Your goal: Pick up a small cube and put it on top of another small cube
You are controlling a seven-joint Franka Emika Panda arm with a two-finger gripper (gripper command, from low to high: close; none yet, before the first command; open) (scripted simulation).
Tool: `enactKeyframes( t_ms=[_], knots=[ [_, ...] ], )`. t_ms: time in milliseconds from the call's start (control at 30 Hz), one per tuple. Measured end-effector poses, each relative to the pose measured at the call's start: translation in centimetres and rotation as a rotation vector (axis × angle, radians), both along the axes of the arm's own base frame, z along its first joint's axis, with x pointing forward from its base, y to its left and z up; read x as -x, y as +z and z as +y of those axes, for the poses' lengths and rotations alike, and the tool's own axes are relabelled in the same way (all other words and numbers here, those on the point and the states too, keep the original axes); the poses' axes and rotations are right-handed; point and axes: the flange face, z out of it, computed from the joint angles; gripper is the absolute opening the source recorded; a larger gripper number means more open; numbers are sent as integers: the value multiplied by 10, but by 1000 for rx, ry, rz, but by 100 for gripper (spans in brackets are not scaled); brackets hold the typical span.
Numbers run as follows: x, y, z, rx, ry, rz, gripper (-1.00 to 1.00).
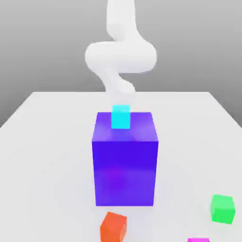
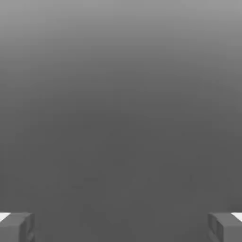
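A small cyan cube [image 1: 120, 116] shows at the back edge of the top of a large blue-violet block [image 1: 125, 165] in the middle of the table; I cannot tell whether it rests on the block or stands behind it. The white arm [image 1: 120, 56] comes down right behind and above the cyan cube. A small orange cube [image 1: 113, 227] lies in front of the block, a small green cube [image 1: 222, 208] to the exterior view's right. In the hand view my gripper [image 2: 121, 227] is open, fingers [image 2: 16, 227] far apart with nothing between them, facing plain grey background.
A small magenta cube [image 1: 198, 239] is cut off by the exterior view's lower edge, right of the orange one. The white table [image 1: 47, 142] stretches wide on both sides of the large block.
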Motion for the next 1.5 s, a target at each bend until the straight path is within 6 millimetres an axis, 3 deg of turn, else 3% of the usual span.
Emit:
enactKeyframes(
  t_ms=[300,567,833,1067,1200,1233,1433,1500],
  knots=[
    [-100,-115,42,50,-26,215,0],
    [-155,-238,81,64,-19,394,0],
    [-175,-370,121,42,1,571,0],
    [-164,-482,159,-8,23,720,0],
    [-162,-546,164,-17,24,738,0],
    [-162,-554,164,-16,25,738,-100],
    [-161,-558,164,-17,25,738,-100],
    [-162,-542,164,-18,25,738,-100]
  ],
)
